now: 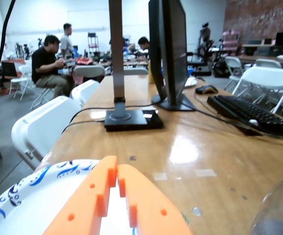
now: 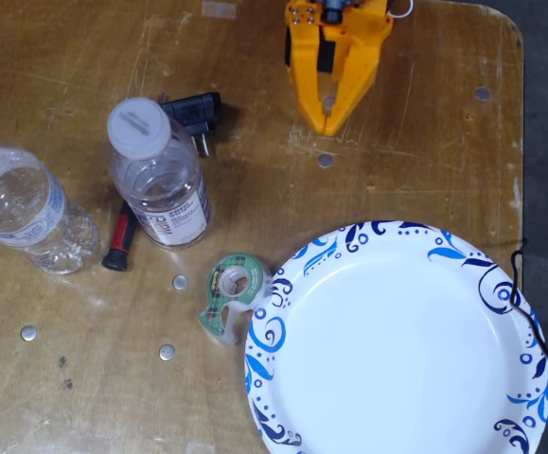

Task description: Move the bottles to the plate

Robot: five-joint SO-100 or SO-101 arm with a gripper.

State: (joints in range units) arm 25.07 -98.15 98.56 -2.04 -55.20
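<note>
Orange gripper (image 2: 326,121), clenched and empty, hangs clear of the plate (image 2: 387,421) in the fixed view, while both upright bottles (image 2: 160,184) stand well left of it on the tabletop (image 2: 425,161).

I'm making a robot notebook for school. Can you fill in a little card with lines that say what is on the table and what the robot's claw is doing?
gripper: orange gripper, shut, holding nothing, at the top of the fixed view
plate: white paper plate with blue swirls, empty, bottom right
wide-cap bottle: clear bottle with grey-white cap, upright, left of the gripper
crinkled bottle: crinkled bottle, far left
tape: green tape dispenser, touching the plate's left rim
other: black plug and red-and-black tool by the wide-cap bottle
bottles on plate: none
</note>
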